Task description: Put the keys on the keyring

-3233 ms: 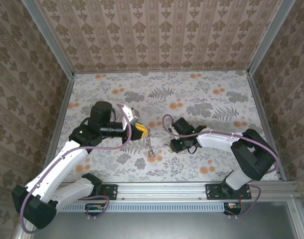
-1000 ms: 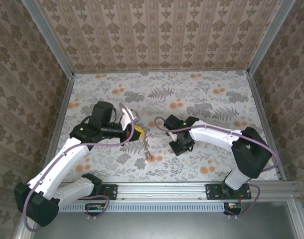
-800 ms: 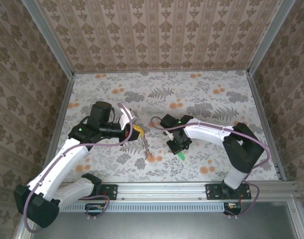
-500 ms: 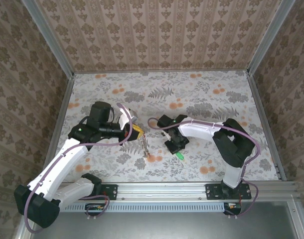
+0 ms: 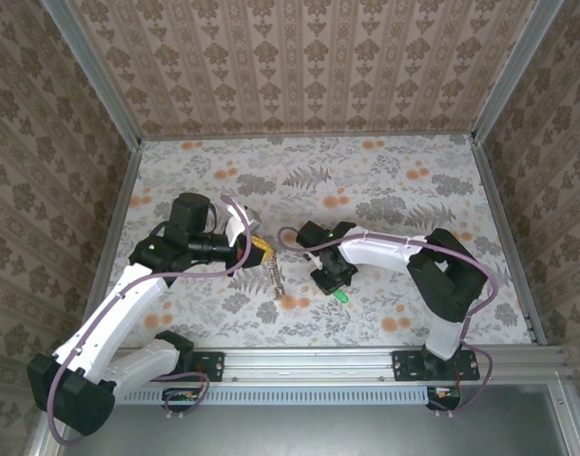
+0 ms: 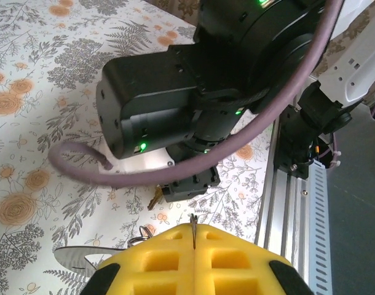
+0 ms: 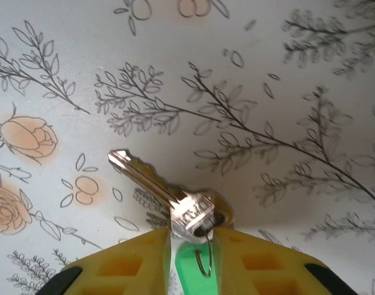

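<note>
Keyring (image 5: 274, 275): long grey metal chain, pinched at one end in the closed left gripper (image 5: 262, 251), hanging toward the table (image 5: 414, 190). Silver key (image 7: 157, 184): flat on the table, blade pointing away, small wire ring (image 7: 203, 261) through its head. Green key head (image 7: 189, 265): just behind it, in the parted right gripper (image 7: 192, 239).

Your overhead view is evenly lit from above, soft and free of glare, and the arms (image 5: 119, 313) cast only faint shadows on the floral table (image 5: 395, 180). In your left wrist view the yellow pads (image 6: 157, 264) at the lens blur. In your right wrist view the silver key (image 7: 152, 179) is sharp, grey shadow pooled around it.
</note>
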Controlling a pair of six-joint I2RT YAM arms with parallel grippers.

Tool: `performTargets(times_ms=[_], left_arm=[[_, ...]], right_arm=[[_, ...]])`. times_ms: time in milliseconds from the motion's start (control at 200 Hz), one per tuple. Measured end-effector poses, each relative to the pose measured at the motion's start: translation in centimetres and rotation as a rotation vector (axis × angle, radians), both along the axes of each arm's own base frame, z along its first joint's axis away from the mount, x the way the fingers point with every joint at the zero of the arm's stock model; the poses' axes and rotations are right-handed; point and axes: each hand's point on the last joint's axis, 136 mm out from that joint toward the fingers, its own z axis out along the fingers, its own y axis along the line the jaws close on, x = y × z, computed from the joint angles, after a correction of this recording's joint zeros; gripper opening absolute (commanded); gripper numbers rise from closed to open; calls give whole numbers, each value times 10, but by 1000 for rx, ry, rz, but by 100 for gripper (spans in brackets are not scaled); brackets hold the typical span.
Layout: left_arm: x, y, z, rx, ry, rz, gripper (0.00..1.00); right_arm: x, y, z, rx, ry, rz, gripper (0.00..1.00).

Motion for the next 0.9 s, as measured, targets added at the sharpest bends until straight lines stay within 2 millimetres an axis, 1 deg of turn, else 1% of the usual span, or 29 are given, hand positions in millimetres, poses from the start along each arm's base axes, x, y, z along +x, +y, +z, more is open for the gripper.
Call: performTargets(times_ms=[155,285,465,580,905], left_arm=[[0,-1,1,-6,4,-2,0],[-1,-1,0,-9,12,-3,0],[-2,-2,2,-19,11,-10,0],[-1,-3,4,-28,9,-12,0],[-2,-3,4,-34,7,-17,0]], right_arm=[[2,-4,16,37,-69,-20,32],[-1,-8,20,71,-105,-42,34],[-12,-19,13,114,-123,-94,34],[-17,-20,6,162,-135,-125,34],[-12,-15,1,304,-228,-167,32]])
